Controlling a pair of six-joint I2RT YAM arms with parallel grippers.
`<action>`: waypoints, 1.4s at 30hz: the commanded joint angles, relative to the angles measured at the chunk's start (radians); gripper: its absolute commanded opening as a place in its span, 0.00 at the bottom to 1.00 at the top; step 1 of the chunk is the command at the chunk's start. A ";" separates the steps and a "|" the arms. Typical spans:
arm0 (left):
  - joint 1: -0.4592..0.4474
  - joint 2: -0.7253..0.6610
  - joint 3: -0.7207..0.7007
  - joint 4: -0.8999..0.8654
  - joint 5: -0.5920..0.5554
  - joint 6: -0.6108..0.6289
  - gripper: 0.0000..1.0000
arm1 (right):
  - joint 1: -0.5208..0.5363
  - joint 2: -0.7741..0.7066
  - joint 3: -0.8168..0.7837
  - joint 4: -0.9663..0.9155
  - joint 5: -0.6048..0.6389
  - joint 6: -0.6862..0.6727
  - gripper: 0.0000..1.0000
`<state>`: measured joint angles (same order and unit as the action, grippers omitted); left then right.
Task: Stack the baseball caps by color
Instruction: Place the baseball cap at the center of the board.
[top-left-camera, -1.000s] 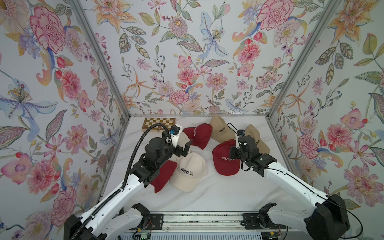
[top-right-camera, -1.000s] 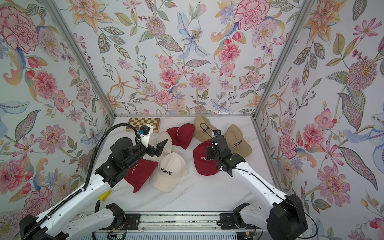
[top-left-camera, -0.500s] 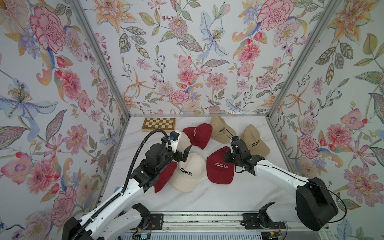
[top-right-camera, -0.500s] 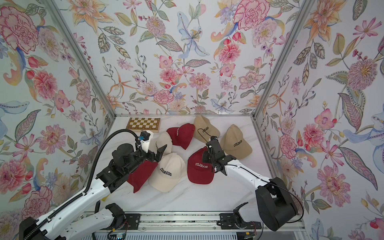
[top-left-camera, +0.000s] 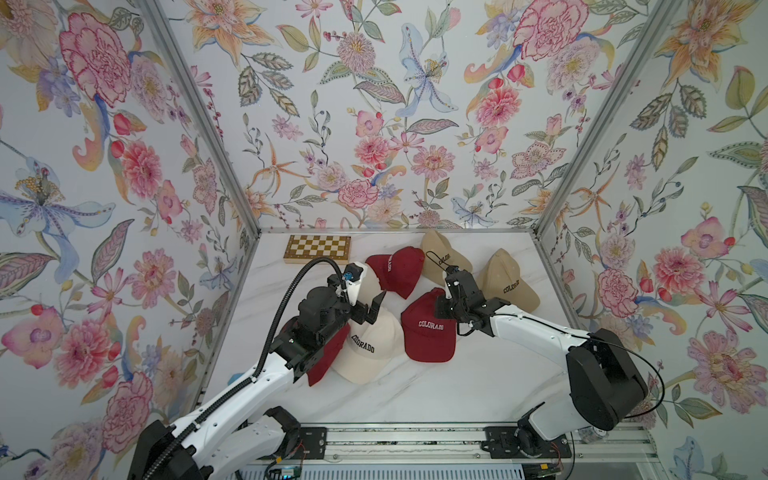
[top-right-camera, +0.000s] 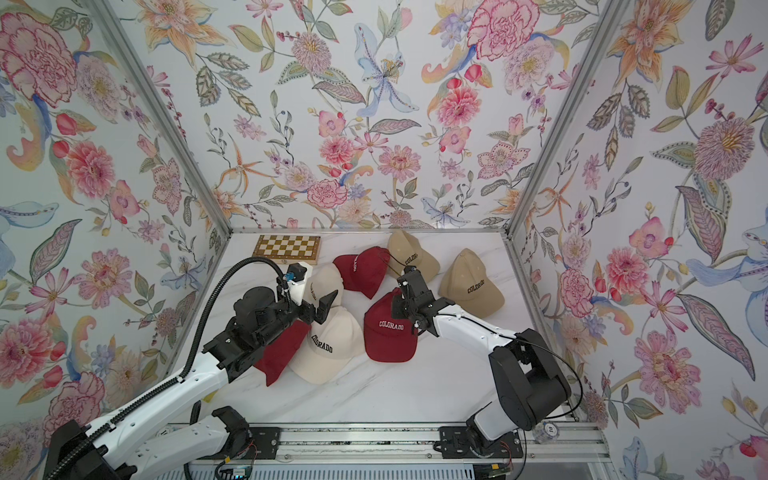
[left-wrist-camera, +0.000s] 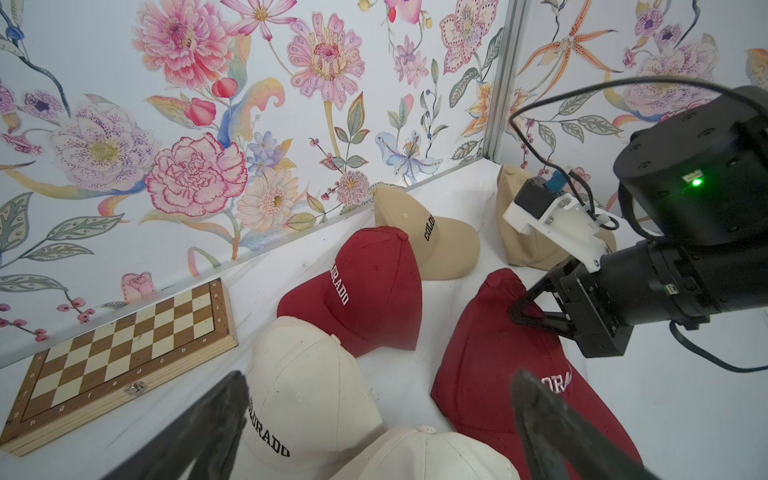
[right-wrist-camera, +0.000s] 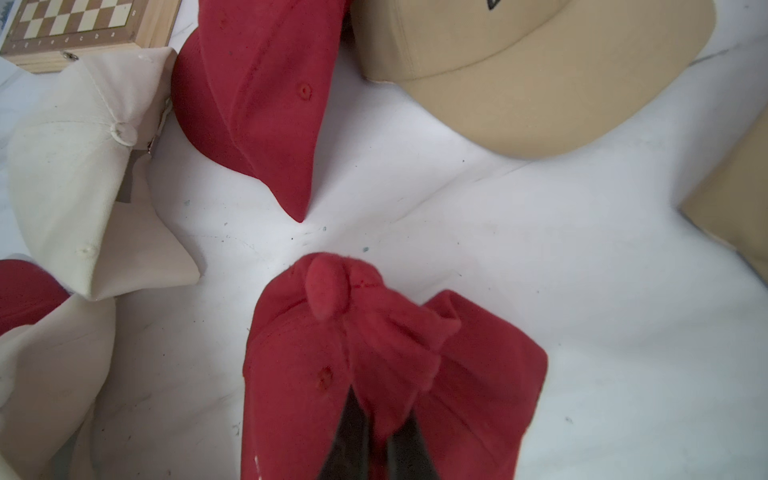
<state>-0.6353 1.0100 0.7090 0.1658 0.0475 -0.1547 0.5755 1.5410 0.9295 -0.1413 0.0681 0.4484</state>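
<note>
Room: floral-papered walls (top-left-camera: 374, 124) close in a white marbled table (top-left-camera: 457, 386); a chessboard (top-left-camera: 317, 248) lies in its far left corner.
Spread: we count seven baseball caps (left-wrist-camera: 365, 286), all on the table's middle and far half, with no colour gathered yet.
Red: the middle red cap (top-left-camera: 428, 332) sits at the table's centre; the far red cap (top-left-camera: 397, 270) lies toward the far edge; the left red cap (top-left-camera: 328, 357) lies nearer the left edge, partly under the left arm (top-left-camera: 266, 370) and touching the near cream cap (top-left-camera: 370, 353).
Cream: the near cream cap shows its lettering just left of centre; the far cream cap (top-right-camera: 326, 284) sits just behind it, partly hidden by the left hand (top-right-camera: 322, 305).
Tan: the far tan cap (top-left-camera: 442, 253) lies by the far edge; the right tan cap (top-left-camera: 507, 282) lies near the right edge, apart from it.
Right hand: the right hand (right-wrist-camera: 380, 419) is closed on the middle red cap, pinching a bunched fold of crown just beside the top button; whether the brim rests on the table we cannot tell.
Left hand: wide open and empty, hovering above the two cream caps.
Feel: we judge each cap light, soft and unbreakable; the crown crumples under a pinch, as the right wrist view shows, while the brim looks stiffer and keeps its curve. Cloth should not slip much.
Hold: a crown pinch near the button should lift well, yet the cap may dangle and turn; the brim's edge would steer it better for nesting.
Risk: a crushed crown may sit crooked on the next red cap.
</note>
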 joint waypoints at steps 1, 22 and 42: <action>-0.004 0.011 0.028 0.017 -0.013 0.005 1.00 | 0.000 0.021 0.030 -0.024 0.016 -0.061 0.00; -0.003 0.049 0.059 0.025 -0.046 0.038 1.00 | -0.043 -0.058 -0.028 -0.093 -0.023 -0.127 0.06; 0.022 0.028 0.120 -0.053 -0.086 0.121 1.00 | -0.121 -0.086 0.267 -0.166 -0.200 -0.260 0.99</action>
<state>-0.6250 1.0561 0.7921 0.1406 -0.0158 -0.0597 0.4557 1.4109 1.1065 -0.3099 -0.0551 0.2283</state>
